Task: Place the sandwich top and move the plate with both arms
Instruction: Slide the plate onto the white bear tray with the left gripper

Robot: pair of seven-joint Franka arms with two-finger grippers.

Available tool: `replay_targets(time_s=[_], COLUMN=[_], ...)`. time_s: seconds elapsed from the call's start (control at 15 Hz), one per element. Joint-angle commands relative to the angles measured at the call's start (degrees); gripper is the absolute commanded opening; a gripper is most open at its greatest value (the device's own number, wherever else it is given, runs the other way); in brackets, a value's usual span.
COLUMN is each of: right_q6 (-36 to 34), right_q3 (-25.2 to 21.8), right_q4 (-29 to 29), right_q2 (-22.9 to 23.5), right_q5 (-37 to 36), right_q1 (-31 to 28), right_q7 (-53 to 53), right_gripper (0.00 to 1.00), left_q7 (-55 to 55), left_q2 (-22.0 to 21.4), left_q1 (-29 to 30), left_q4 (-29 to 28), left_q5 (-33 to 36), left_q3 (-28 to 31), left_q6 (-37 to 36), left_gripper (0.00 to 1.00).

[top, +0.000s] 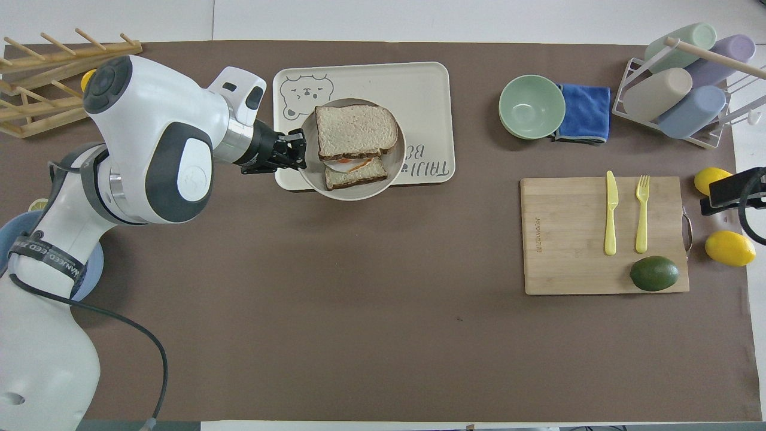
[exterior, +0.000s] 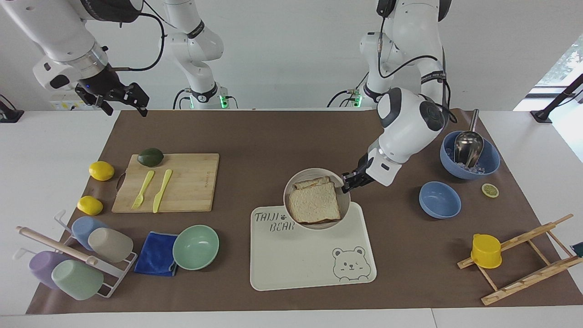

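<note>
The sandwich top (exterior: 314,205) (top: 356,130) lies on an egg-topped slice (top: 354,173), shifted so that the lower slice sticks out on the side nearer the robots. Both sit on the small round plate (exterior: 291,182) (top: 359,193). My left gripper (exterior: 347,182) (top: 299,152) is shut on the plate's rim at the side toward the left arm's end. It holds the plate in the air over the edge of the cream bear tray (exterior: 300,259) (top: 419,90) nearest the robots. My right gripper (exterior: 120,98) (top: 727,191) is open and empty, raised over the right arm's end of the table.
A cutting board (exterior: 182,182) with a yellow fork, a knife and an avocado lies toward the right arm's end, two lemons (exterior: 101,170) beside it. A mint bowl (exterior: 196,247), blue cloth and cup rack stand farther out. Two blue bowls (exterior: 439,199) and a wooden rack (exterior: 524,259) are toward the left arm's end.
</note>
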Motion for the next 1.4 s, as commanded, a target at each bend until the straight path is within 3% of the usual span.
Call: replay_targets(time_s=[0.0,0.13,0.27,0.47,0.8,0.93,1.0,1.33], right_q6=[0.49,0.49,0.4,0.49,0.49,0.49,0.49,0.49], right_q3=[0.17,0.25,0.34,0.34,0.34,0.34,0.34,0.34], right_q4=[-0.32,-0.32,-0.32,-0.32,-0.32,-0.32,-0.32,-0.32], right_q2=[-0.58,-0.58,-0.58,-0.58,-0.58,-0.58,-0.58,-0.58], right_q5=[0.01,0.01,0.01,0.01,0.01,0.01,0.01,0.01], right_q1=[-0.3,-0.13,-0.21,-0.21,-0.21,-0.21,-0.21,-0.21], right_q7=[-1.54,-1.54,-1.54,-1.54,-1.54,-1.54,-1.54,-1.45], right_gripper=[1.0,1.0,1.0,1.0,1.0,1.0,1.0,1.0], left_q7=[-0.52,-1.22,-1.22,-3.15,-2.8,-2.54,-2.54,-2.54], left_q2=[6.63,8.23,8.05,7.09,6.38,6.3,6.3,2.53], left_q1=[0.4,-1.52,-1.97,-3.99,-3.47,-2.95,-2.68,1.0], left_q4=[7.72,7.29,5.45,-0.6,-1.59,-1.15,-0.98,-0.89], left_q5=[-1.54,-1.01,-0.92,-0.75,-0.48,-0.22,0.74,1.01], left_q3=[0.01,0.1,0.1,0.1,0.1,0.1,0.1,0.28], left_q6=[0.26,6.31,7.82,15.45,14.43,11.89,11.61,8.11], left_gripper=[0.0,0.0,0.0,0.0,0.0,0.73,1.0,1.0])
